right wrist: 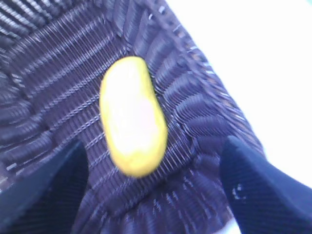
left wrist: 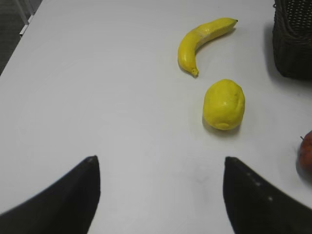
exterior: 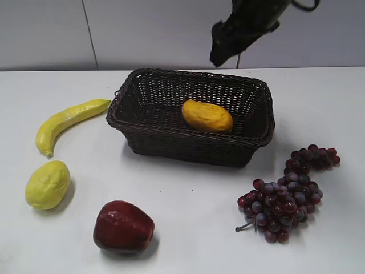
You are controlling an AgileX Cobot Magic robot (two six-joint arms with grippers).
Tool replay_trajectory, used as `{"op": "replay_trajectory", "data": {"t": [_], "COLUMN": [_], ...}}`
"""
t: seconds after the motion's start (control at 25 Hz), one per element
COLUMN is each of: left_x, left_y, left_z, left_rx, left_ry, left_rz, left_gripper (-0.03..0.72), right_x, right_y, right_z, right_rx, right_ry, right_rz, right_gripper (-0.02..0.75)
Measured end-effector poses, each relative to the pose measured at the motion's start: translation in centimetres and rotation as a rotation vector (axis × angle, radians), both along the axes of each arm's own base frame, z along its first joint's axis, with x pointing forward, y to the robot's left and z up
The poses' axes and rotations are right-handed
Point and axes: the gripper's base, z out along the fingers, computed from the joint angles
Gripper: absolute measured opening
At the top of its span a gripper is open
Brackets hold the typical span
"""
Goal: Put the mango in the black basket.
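Table white, holds everything. Black basket sits center-back, biggest obj. Right gripper is up above basket's back-right, jaws spread wide, nothing btwn them; in ext view it's a dark shape near top edge. Left gripper low over bare table on left side, jaws apart, empty.

Grapes lie right of basket, apple front-left, banana left w/ tip near basket rim, lemon-ish pale fruit below banana.

Mango lies inside basket on its floor, right of center, not touching either gripper. Right wrist cam confirms, lying flat on the weave, blurry tho.

Judgement: placement looks done, step in hand = retreat. Do it well: lift right arm straight up, keep jaws wide, don't clip back rim or nudge basket. Left arm needs no move.
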Motion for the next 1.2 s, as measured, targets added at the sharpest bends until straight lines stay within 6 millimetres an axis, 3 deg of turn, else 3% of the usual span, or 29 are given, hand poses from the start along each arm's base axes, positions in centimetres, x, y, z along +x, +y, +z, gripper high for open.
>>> {"op": "replay_trajectory", "data": {"t": [0.16,0.32,0.44,0.52,0.76,1.0,1.2], "left_x": [0.0,0.0,0.0,0.0,0.0,0.0,0.0], "left_y": [0.0,0.0,0.0,0.0,0.0,0.0,0.0], "left_z": [0.0,0.0,0.0,0.0,0.0,0.0,0.0], "left_rx": [0.000,0.000,0.000,0.000,0.000,0.000,0.000], "left_ry": [0.000,0.000,0.000,0.000,0.000,0.000,0.000], "left_rz": [0.000,0.000,0.000,0.000,0.000,0.000,0.000], "left_gripper": [0.589,0.589,0.589,0.589,0.589,0.589,0.589], "right_x": [-4.1,-9.0,-12.8,-15.4,-23.0,-30.1,-34.0], "right_y": [-2.0,-4.8,-7.1,-8.4,-11.8,-15.0,-16.7], "right_z": [6.8,12.1,14.3,14.7,12.8,7.9,3.6], "right_rx": [0.027,0.052,0.077,0.094,0.109,0.105,0.140], "right_ry": [-0.051,-0.099,-0.140,-0.148,-0.143,-0.140,-0.203], "right_rz": [-0.039,-0.162,-0.272,-0.314,-0.348,-0.351,-0.347], "right_gripper": [0.608,0.595,0.592,0.592,0.592,0.592,0.592]}}
